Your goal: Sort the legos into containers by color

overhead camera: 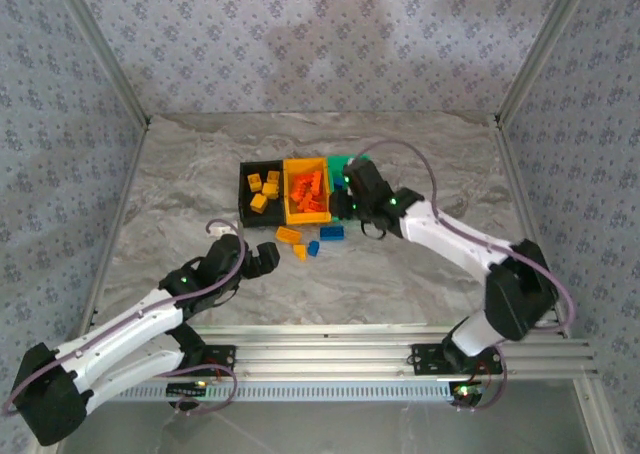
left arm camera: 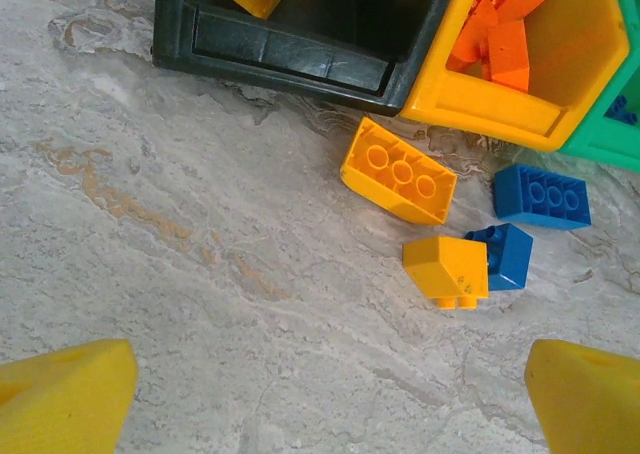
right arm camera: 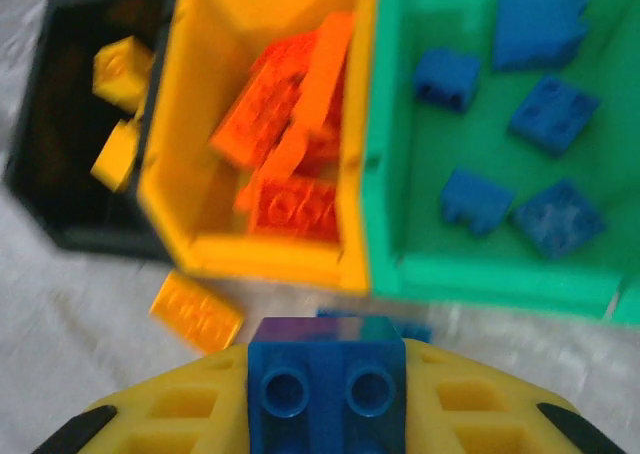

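Grey marbled tabletop (overhead camera: 420, 274) is stretching between walls (overhead camera: 300, 44) papered in a pale floral print in the overhead view. Three joined bins are sitting near the middle. A black bin (overhead camera: 244, 196) on the left is holding yellow bricks (overhead camera: 262, 189). A yellow-orange bin (overhead camera: 308, 215) in the centre is holding orange-red bricks (overhead camera: 308, 189). A green bin (overhead camera: 345, 161) on the right is mostly covered by the right arm (overhead camera: 450, 239). The right gripper (overhead camera: 347, 196) is hanging at the green bin's near edge; how its jaws are standing cannot be told from here. Four loose legos (overhead camera: 288, 235), two yellow and two blue, are lying just in front of the bins. The left gripper (overhead camera: 262, 260) is hovering over bare table to their near left.

From the left wrist camera, the left gripper (left arm camera: 328, 399) is standing wide open, its yellow fingertips (left arm camera: 65, 394) in the bottom corners with nothing between them. Ahead, a yellow studded brick (left arm camera: 398, 171) is lying tilted just before the yellow-orange bin (left arm camera: 500, 109). A small yellow piece (left arm camera: 446, 269) is touching a small blue piece (left arm camera: 505, 254). A flat blue brick (left arm camera: 541, 196) is lying hollow side up near the green bin (left arm camera: 610, 144).

The right wrist camera is giving a blurred picture. The right gripper (right arm camera: 326, 414) is clamping a blue brick (right arm camera: 326, 384) between its yellow fingers (right arm camera: 170, 414). Beyond it, blue bricks (right arm camera: 550, 114) are lying scattered in the green bin (right arm camera: 480, 274). Orange-red bricks (right arm camera: 290, 134) are piling up in the yellow-orange bin (right arm camera: 270, 259), and yellow bricks (right arm camera: 120, 69) are sitting in the black bin (right arm camera: 60, 224). The yellow studded brick (right arm camera: 195, 312) is lying on the table before the yellow-orange bin.
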